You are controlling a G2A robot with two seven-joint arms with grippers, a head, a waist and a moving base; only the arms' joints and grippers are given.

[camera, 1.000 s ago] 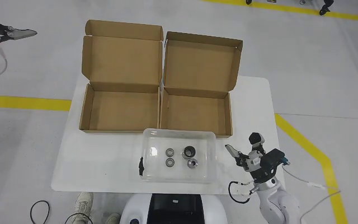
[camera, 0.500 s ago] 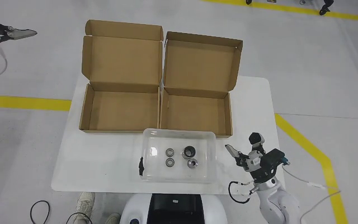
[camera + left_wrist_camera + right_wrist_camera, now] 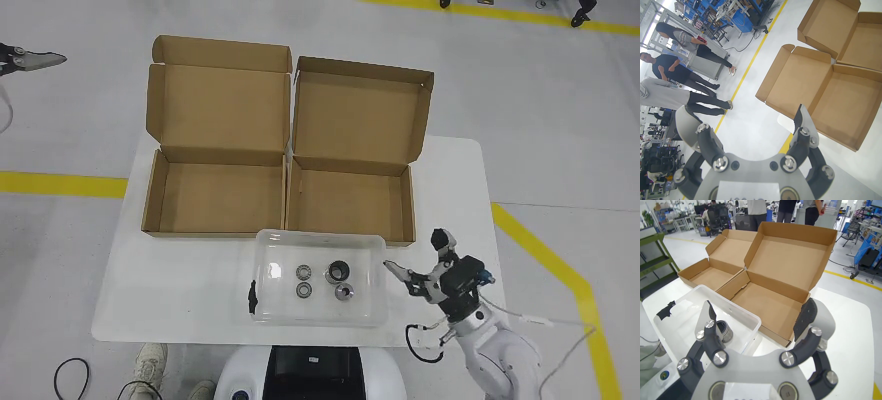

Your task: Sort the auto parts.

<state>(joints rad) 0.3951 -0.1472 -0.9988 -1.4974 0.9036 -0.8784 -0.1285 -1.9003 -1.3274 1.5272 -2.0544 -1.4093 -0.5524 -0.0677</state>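
Parts (image 3: 338, 268), four small metal rings and sleeves, are seen loose in the clear tub (image 3: 320, 235) at the near edge of the table (image 3: 200, 300), just in front of two open, unfilled boxes (image 3: 215, 200). They are judged hard, dense, smooth and apt to roll or slip, so each is best pinched from above across its outer wall, clear of the tub's thin sides. The right gripper (image 3: 412, 251) is held just beside the tub's end with jaws wide apart and nothing between them. The left gripper (image 3: 742, 108), likewise spread and unloaded, is held well apart, out past the boxes.
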